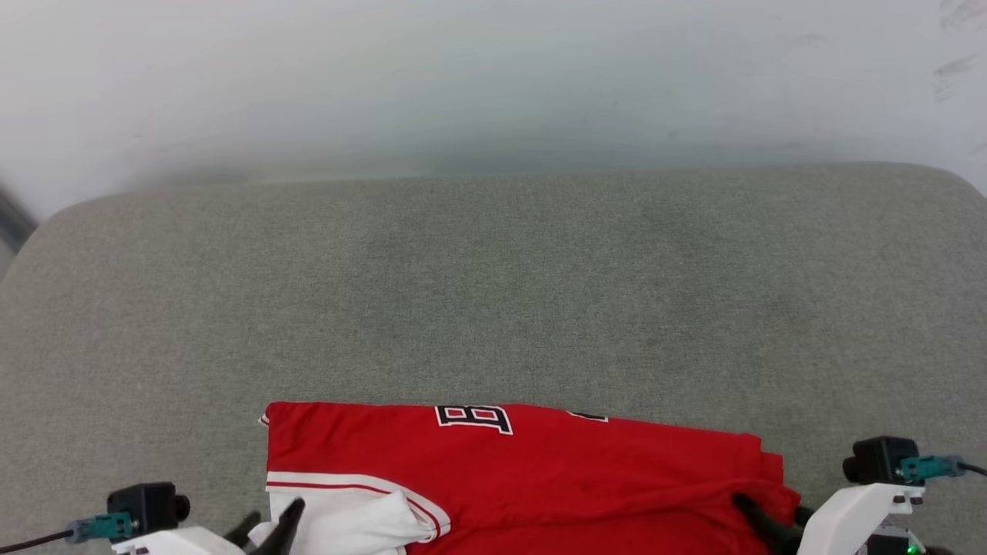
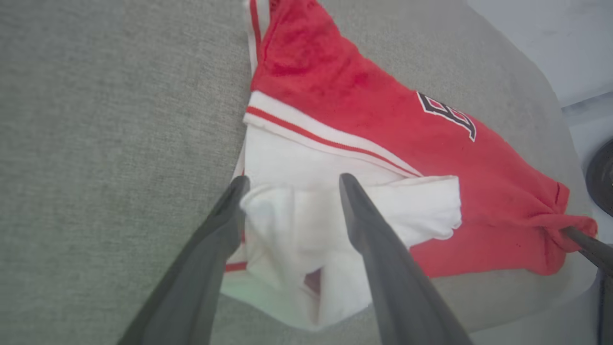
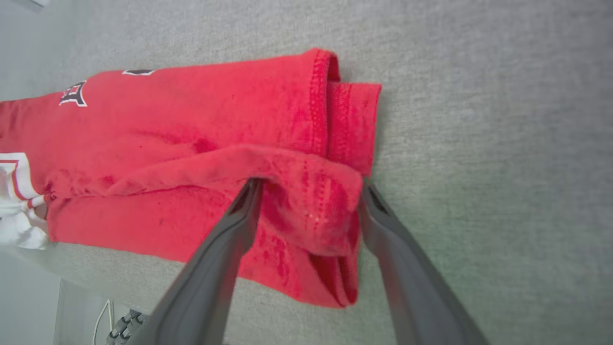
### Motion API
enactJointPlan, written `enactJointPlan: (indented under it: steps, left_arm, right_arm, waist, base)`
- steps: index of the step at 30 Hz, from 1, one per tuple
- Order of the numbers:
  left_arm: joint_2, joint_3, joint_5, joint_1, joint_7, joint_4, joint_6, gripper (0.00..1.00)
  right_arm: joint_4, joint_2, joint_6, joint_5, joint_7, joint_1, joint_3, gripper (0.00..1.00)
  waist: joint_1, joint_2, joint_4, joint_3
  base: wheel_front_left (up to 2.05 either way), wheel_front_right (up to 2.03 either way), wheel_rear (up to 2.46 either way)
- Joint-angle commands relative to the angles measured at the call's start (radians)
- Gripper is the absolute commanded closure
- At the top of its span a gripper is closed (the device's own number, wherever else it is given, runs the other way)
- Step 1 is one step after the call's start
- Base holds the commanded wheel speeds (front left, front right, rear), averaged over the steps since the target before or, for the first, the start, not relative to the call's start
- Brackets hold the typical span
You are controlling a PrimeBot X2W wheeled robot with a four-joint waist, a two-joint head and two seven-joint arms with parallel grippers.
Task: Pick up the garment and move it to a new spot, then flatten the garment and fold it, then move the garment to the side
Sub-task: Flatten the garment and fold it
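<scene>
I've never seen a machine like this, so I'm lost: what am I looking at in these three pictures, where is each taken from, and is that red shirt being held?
It is a two-armed robot folding clothes. The wide picture comes from a camera on its head, looking down at a grey cushioned surface. On the near edge lies the garment, a red jersey with white sleeves, folded into a long band.

The other two pictures come from cameras on the wrists, each looking along that arm's two dark fingers. The left gripper has its fingers spread on either side of a bunched white sleeve. The right gripper straddles a red fold at the other end. Both stand open, so nothing is clamped; the cloth rests on the surface.
</scene>
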Motion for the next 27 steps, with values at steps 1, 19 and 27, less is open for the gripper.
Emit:
enactJointPlan:
  steps: [1,19,27]
  left_arm:
    - [-0.004,0.006,0.014,-0.017,-0.02,0.001,0.0,0.0]
    - [-0.076,0.059,0.41,-0.144,-0.267,-0.098,0.104,0.0]
    - [-0.115,0.059,0.567,-0.178,-0.27,-0.188,0.136,0.0]
  right_arm:
    - [-0.02,-0.001,0.0,-0.008,-0.016,0.011,-0.003,0.0]
    - [-0.119,-0.046,0.0,-0.025,0.183,-0.028,-0.179,0.0]
    - [-0.067,-0.012,0.0,-0.022,0.262,-0.045,-0.119,0.0]
  waist:
    - [0.0002,0.0,0.001,-0.005]
    - [0.0002,0.0,0.042,-0.022]
    - [0.0002,0.0,0.098,0.041]
  base:
    - [0.0,0.0,0.0]
    - [0.0,0.0,0.0]
    - [0.0,0.0,0.0]
